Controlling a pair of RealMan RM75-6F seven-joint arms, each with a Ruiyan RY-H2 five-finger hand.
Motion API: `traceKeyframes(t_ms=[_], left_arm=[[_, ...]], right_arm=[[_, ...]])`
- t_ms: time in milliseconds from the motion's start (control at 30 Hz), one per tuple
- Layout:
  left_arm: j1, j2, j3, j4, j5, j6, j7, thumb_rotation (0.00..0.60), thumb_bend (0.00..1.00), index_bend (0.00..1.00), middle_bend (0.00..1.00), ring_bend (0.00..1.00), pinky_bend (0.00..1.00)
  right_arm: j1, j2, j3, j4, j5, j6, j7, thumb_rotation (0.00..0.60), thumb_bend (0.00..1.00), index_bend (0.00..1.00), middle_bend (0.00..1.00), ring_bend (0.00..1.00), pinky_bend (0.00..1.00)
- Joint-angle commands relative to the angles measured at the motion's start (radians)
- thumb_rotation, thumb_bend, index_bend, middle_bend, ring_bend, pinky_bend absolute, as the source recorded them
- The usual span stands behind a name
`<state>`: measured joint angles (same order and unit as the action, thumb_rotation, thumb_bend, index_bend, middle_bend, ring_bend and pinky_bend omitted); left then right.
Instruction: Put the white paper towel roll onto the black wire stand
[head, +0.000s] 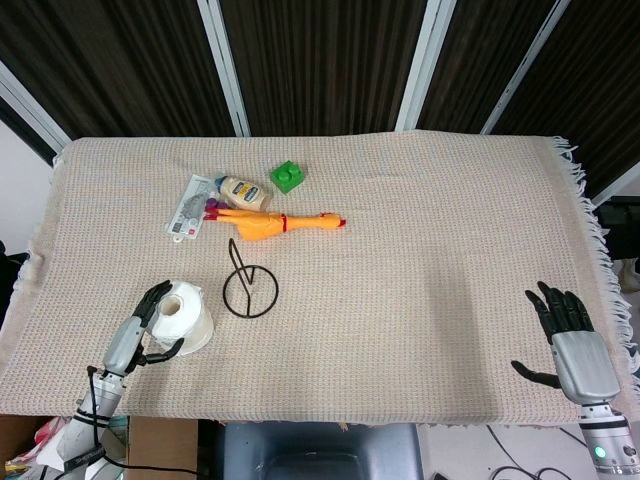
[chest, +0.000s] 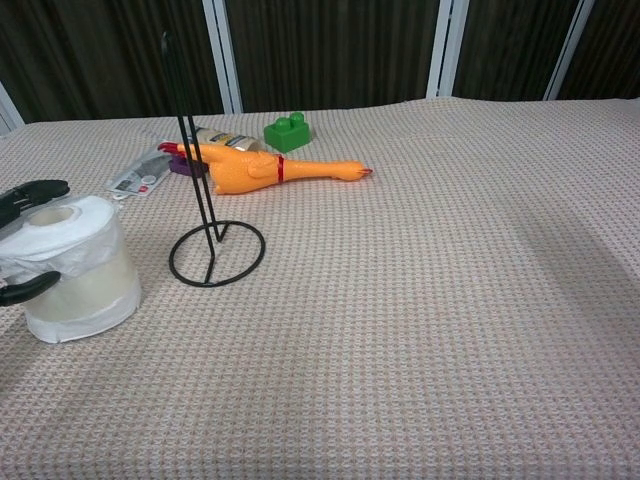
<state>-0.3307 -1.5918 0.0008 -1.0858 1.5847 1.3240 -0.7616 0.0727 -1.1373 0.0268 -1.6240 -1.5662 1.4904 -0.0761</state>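
Both hands are seen: the left hand (head: 140, 328) is wrapped around the white paper towel roll (head: 182, 317), its fingers (chest: 35, 190) not yet visibly clenched, near the black wire stand (head: 248, 287) on the desk (head: 420, 260). Grip should be firmed before lifting. The right hand (head: 572, 343) is released.

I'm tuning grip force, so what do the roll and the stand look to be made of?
White paper towel roll: soft matte paper, seemingly in a thin clear plastic wrap, judging by wrinkles and sheen. Black wire stand: thin rigid wire, probably metal with a dark coating; ring base and upright rod.
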Motion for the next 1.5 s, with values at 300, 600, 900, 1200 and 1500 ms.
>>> traceKeyframes(t_ms=[300,600,900,1200,1500], left_arm=[[0.017,-0.049,-0.075,-0.013,-0.103,0.005,0.045,0.600,0.63,0.62,0.75,0.74,0.98],[0.030,-0.060,-0.184,-0.030,-0.040,0.286,0.046,0.600,0.75,0.72,0.85,0.83,1.00],[-0.045,0.064,-0.321,-0.348,0.035,0.409,0.142,0.600,0.75,0.72,0.85,0.83,1.00],[-0.164,0.071,-0.410,-0.499,0.001,0.314,0.243,0.600,0.74,0.72,0.85,0.83,1.00],[-0.229,0.030,-0.389,-0.434,-0.033,0.228,0.294,0.600,0.75,0.72,0.85,0.83,1.00]], right_arm=[[-0.003,0.003,-0.002,-0.003,-0.002,0.003,0.001,0.600,0.09,0.00,0.00,0.00,0.00],[-0.004,0.006,-0.005,-0.006,-0.006,0.002,0.003,0.600,0.09,0.00,0.00,0.00,0.00],[-0.003,0.005,-0.011,-0.009,-0.015,-0.003,0.000,0.600,0.09,0.00,0.00,0.00,0.00],[-0.005,0.013,-0.014,-0.016,-0.022,0.002,0.010,0.600,0.09,0.00,0.00,0.00,0.00],[-0.010,0.023,-0.015,-0.018,-0.031,0.014,0.028,0.600,0.09,0.00,0.00,0.00,0.00]])
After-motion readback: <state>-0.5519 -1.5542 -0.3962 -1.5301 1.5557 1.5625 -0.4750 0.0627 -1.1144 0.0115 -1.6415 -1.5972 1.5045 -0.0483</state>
